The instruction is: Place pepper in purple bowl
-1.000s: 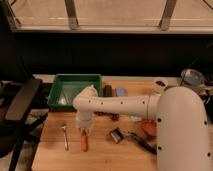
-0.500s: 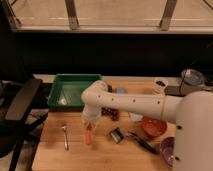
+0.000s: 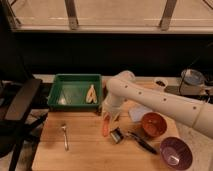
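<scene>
A: Since half a second ago the gripper [image 3: 109,120] has swung toward three o'clock, and the pepper [image 3: 105,130] has gone with it, away from the fork [image 3: 64,136].

B: Is it actually holding the pepper?

A: It looks so. The fingers are closed on the pepper's upper end, and the pepper hangs down from them over the middle of the wooden table [image 3: 85,156]. I can't tell whether its tip clears the wood.

B: So how far along is the task?

A: The pick-up seems done, but the carry and the drop remain. The purple bowl [image 3: 176,152] sits well apart, at four o'clock from the gripper near the table's corner, and looks empty.

B: Anything in the way?

A: A few things. A small dark object [image 3: 117,135] lies just beside the pepper at four o'clock, and a black utensil [image 3: 140,142] stretches beyond it, right on the straight line to the bowl. The orange bowl [image 3: 153,124] stands at three o'clock, near that line. A low carry could knock any of them, so I'd judge it needs height.

B: And elsewhere?

A: The green tray [image 3: 75,102] at ten o'clock holds a pale tan item [image 3: 91,94]. A white sheet [image 3: 140,113] lies at ten o'clock of the orange bowl.
</scene>
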Robot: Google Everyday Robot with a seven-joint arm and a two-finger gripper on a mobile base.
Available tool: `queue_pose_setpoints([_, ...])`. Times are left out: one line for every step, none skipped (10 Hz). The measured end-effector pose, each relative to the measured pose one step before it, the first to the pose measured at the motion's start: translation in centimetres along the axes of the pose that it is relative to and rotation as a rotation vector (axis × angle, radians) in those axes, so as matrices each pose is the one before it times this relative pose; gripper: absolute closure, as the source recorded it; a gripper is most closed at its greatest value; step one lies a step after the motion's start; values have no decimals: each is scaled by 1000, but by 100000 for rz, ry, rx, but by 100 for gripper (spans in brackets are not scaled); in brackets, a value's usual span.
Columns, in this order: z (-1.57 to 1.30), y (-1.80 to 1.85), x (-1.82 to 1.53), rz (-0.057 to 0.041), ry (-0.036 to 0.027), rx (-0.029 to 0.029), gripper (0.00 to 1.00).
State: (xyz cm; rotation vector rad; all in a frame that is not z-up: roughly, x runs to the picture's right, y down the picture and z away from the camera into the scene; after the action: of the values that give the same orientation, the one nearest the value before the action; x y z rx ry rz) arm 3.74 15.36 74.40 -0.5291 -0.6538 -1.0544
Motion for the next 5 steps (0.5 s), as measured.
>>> queue_pose_setpoints([-1345, 2677, 570, 4998, 943, -54, 100])
queue_pose_setpoints([-1080, 2327, 547, 4553, 624, -32, 100])
queue_pose_setpoints([-562, 1733, 302, 3091, -15, -608, 100])
queue_pose_setpoints([-231, 540, 131, 1148, 25, 115, 100])
queue_pose_setpoints([30, -162, -3, -227, 42, 170, 100])
